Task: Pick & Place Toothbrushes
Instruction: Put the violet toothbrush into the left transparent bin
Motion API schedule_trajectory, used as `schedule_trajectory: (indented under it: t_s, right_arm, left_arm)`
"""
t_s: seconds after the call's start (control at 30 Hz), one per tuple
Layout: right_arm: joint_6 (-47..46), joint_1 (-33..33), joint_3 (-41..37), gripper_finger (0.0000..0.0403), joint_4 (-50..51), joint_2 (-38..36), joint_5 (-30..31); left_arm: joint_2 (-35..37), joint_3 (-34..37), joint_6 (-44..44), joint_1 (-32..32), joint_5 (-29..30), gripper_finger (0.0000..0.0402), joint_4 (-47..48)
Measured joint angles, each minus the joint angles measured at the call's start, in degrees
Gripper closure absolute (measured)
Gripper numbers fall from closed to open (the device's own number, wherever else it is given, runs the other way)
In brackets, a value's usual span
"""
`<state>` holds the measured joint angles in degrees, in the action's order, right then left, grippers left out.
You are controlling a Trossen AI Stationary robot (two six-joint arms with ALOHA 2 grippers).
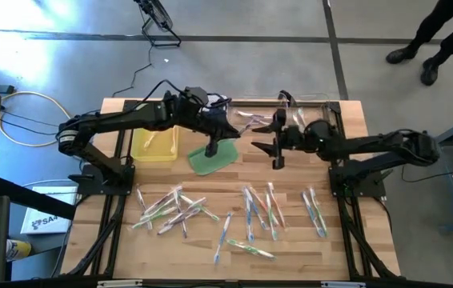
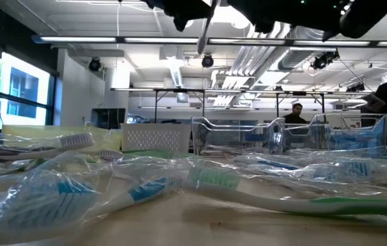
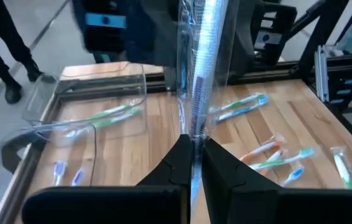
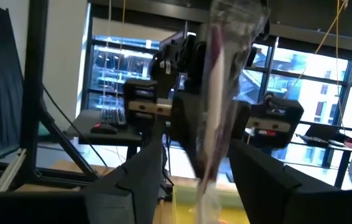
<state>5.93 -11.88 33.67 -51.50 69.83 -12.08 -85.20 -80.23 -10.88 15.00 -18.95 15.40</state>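
Left tool pinches a wrapped toothbrush at frame centre, right tool spread just short of it (handover); most toothbrushes remain on the counter.

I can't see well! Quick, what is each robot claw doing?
Left gripper: closed on a slim purple toothbrush in a clear shiny wrapper.
Right gripper: open, fingers still short of that wrapped toothbrush, not pinching it.

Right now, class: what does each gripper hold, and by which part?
The left gripper pinches a wrapped toothbrush near its lower end. The right gripper is open just short of it, gripping nothing.
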Motion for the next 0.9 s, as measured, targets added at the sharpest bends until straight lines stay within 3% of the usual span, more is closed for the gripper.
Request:
schedule_trajectory:
  t_s: [0.17, 0.47, 0.6, 0.83, 0.9]
  right_arm:
    - [-0.1, 0.0, 3.6, 0.0222, 0.0, 4.1, 3.0]
    - [-0.1, 0.0, 6.4, 0.0230, 0.2, 8.2, 0.2]
    - [-0.1, 0.0, 6.6, 0.0266, -0.3, 8.3, 0.1]
    - [-0.1, 0.0, 6.6, 0.0376, -0.4, 8.3, -0.2]
    - [0.2, 0.0, 6.6, 0.0386, -0.4, 8.3, 0.0]
  left_arm:
    - [-0.6, 0.0, -0.9, 0.0, -0.4, 0.0391, -0.3]
    - [-0.6, 0.0, -1.3, 0.0, -0.5, 0.0391, -0.4]
    - [-0.6, 0.0, -1.3, 0.0, -0.5, 0.0391, -0.3]
    - [-0.6, 0.0, -1.4, 0.0, -0.6, 0.0391, -0.3]
    - [-0.6, 0.0, -1.4, 0.0, -0.7, 0.0391, -0.3]
